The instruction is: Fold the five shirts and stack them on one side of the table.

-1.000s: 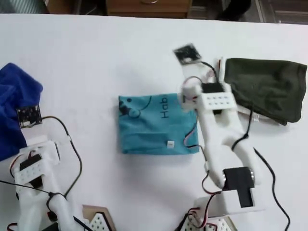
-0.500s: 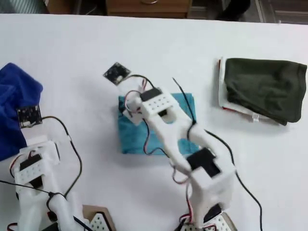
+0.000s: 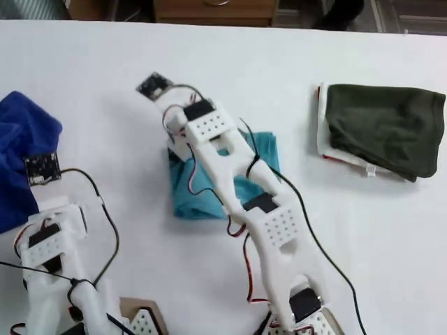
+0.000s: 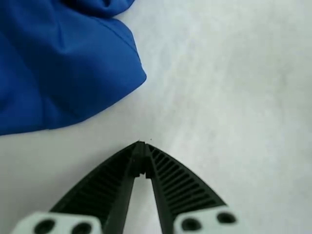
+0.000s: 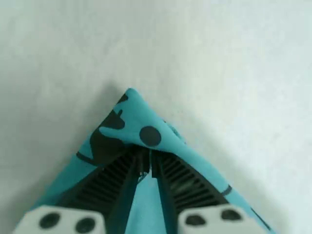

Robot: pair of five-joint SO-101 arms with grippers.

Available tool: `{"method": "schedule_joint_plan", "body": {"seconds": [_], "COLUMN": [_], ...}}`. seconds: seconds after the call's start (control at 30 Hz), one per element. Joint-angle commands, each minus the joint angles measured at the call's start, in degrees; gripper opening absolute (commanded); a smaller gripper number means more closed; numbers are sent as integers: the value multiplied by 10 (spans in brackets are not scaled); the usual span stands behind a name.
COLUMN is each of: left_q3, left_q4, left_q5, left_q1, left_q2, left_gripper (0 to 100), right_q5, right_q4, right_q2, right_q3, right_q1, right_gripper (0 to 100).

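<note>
High view: the teal shirt (image 3: 192, 195) lies at centre under the right arm (image 3: 223, 157). A folded green shirt (image 3: 387, 129) is at 2 o'clock and a bunched blue shirt (image 3: 21, 139) at 9.

Left wrist view: the left gripper (image 4: 141, 148) is closed and empty.

Right wrist view: the right gripper (image 5: 145, 158) pinches the teal shirt's corner. This looks like mid-fold. Next, lay the corner flat and release.

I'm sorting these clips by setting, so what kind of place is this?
Probably a robotics lab or workshop bench. Two white robot arms with exposed wiring sit at a white table, a teal shirt, a dark green shirt and a blue shirt lie on it, and wooden furniture stands behind.
</note>
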Motion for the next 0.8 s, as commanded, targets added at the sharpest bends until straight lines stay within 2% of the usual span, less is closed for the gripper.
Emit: {"method": "schedule_joint_plan", "body": {"seconds": [0.0,0.17,0.37,0.6,0.77], "left_q3": [-2,-2,-2,-2,-2], "left_q4": [-10,-10,-10,-10,-10], "left_q5": [4,4,4,4,4], "left_q1": [12,12,12,12,12], "left_q2": [-12,-12,-12,-12,-12], "left_gripper": [28,28,28,28,28], "right_q5": [-2,-2,-44,-50,-50], "right_q4": [87,210,264,263,201], "right_q2": [-7,-11,-62,-148,-239], "right_q3": [-99,-180,-185,-67,57], "right_q1": [-3,-7,-11,-67,-73], "right_gripper": [20,21,21,21,21]}}
